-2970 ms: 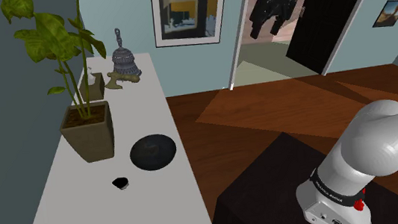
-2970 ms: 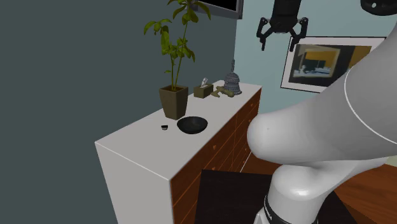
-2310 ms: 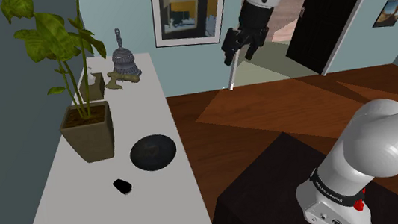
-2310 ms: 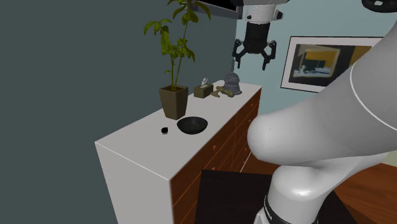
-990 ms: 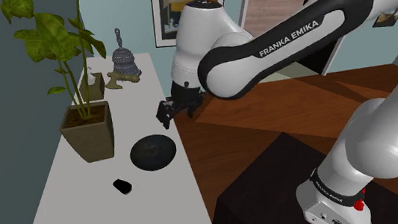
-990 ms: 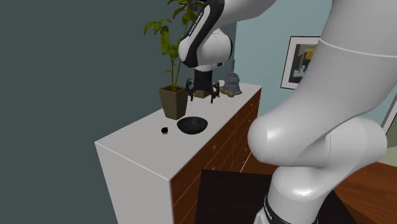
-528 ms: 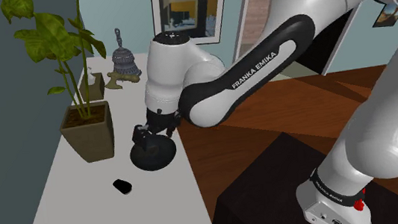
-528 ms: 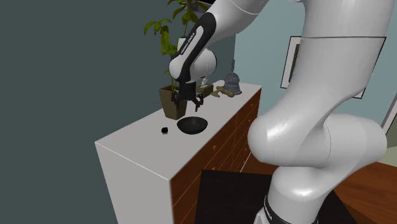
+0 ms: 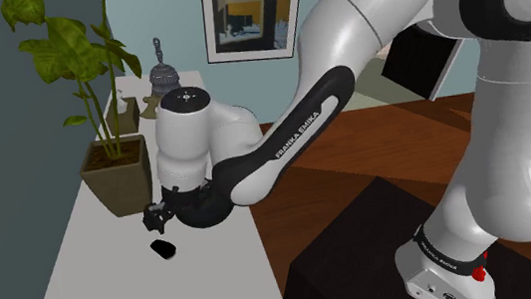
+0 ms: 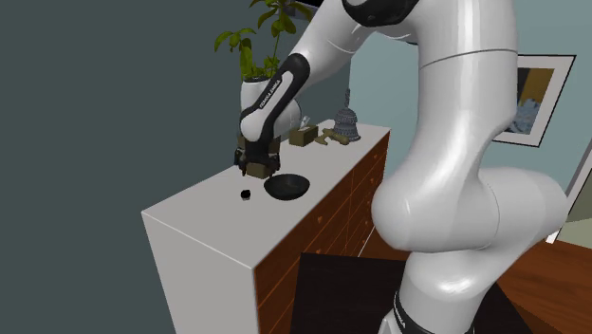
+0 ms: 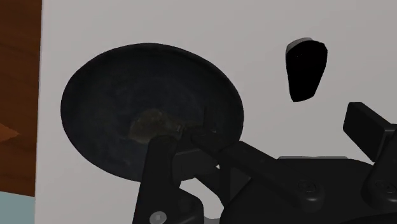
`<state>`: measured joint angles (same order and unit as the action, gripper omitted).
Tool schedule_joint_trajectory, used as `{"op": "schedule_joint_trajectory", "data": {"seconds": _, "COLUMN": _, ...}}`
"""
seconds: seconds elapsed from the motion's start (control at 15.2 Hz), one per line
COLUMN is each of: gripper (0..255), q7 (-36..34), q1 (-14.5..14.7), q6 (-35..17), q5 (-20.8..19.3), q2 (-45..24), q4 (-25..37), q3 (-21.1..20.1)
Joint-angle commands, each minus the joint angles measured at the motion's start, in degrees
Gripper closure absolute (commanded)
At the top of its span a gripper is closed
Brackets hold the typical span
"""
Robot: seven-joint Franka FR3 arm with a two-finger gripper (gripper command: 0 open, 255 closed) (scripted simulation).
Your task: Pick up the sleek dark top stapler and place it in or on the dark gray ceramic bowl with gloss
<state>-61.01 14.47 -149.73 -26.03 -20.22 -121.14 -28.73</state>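
The stapler (image 9: 163, 248) is a small black lump lying on the white dresser top (image 9: 97, 290), a short way from the dark glossy bowl (image 10: 287, 186). In the shoulder view the arm covers most of the bowl (image 9: 222, 214). My gripper (image 9: 155, 216) hangs low over the dresser, just above and behind the stapler, at the bowl's near rim. From the second exterior view the gripper (image 10: 254, 171) stands above the stapler (image 10: 246, 194) without touching it. Through the wrist camera the stapler (image 11: 306, 69) lies to the right of the bowl (image 11: 153, 118), and my gripper (image 11: 280, 127) is open and holds nothing.
A potted plant (image 9: 116, 178) stands close behind the gripper. Further back on the dresser are a small box (image 9: 128, 111), a bell-shaped ornament (image 9: 165, 78) and a brown figure (image 10: 332, 139). The dresser's front edge drops to a wooden floor (image 9: 354, 155).
The arm has swung down from the doorway to the dresser. In the last half second the gripper moved from over the bowl towards the stapler and lower.
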Motion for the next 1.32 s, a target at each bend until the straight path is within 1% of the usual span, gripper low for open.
{"op": "schedule_joint_trajectory", "data": {"seconds": 0.0, "gripper": 0, "q7": -3.0, "q1": 3.1, "q6": -0.3, "q5": -3.4, "q2": -4.7, "q4": 3.9, "q3": 1.7}}
{"op": "schedule_joint_trajectory", "data": {"seconds": 0.13, "gripper": 0, "q7": -5.0, "q1": 5.9, "q6": -0.2, "q5": -5.6, "q2": -8.8, "q4": 7.8, "q3": 3.2}}
{"op": "schedule_joint_trajectory", "data": {"seconds": 0.26, "gripper": 0, "q7": -5.6, "q1": 6.9, "q6": -0.6, "q5": -6.4, "q2": -10.4, "q4": 9.0, "q3": 3.9}}
{"op": "schedule_joint_trajectory", "data": {"seconds": 0.73, "gripper": 0, "q7": -7.3, "q1": 8.9, "q6": -2.8, "q5": -9.1, "q2": -15.2, "q4": 11.6, "q3": 6.5}}
{"op": "schedule_joint_trajectory", "data": {"seconds": 1.19, "gripper": 0, "q7": -7.3, "q1": 8.9, "q6": -2.8, "q5": -9.1, "q2": -15.2, "q4": 11.6, "q3": 6.5}}
{"op": "schedule_joint_trajectory", "data": {"seconds": 1.25, "gripper": 255, "q7": -7.3, "q1": 8.9, "q6": -2.7, "q5": -9.1, "q2": -15.2, "q4": 11.6, "q3": 6.5}}
